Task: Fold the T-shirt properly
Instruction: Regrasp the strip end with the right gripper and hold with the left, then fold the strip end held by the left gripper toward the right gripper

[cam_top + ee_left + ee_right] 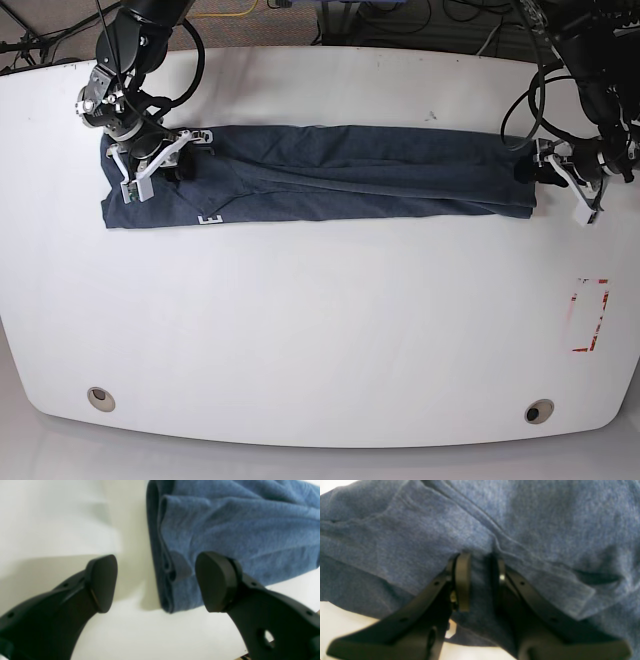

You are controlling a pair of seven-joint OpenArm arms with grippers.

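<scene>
The T-shirt (350,170), dark slate-blue, lies folded into a long narrow strip across the far half of the white table (320,330). A bit of white lettering (210,218) shows at its front edge. At the strip's left end in the base view, my right gripper (180,165) pinches it. In the right wrist view the right gripper (481,580) has a fold of T-shirt (420,530) between its fingers. My left gripper (530,172) is at the strip's other end. There the left gripper (160,582) is open, its fingers either side of the T-shirt's (237,530) layered edge.
A red-outlined rectangle (590,315) is marked on the table near its right edge. Two round fittings (100,398) (538,411) sit near the front edge. Cables (400,25) lie behind the table's back edge.
</scene>
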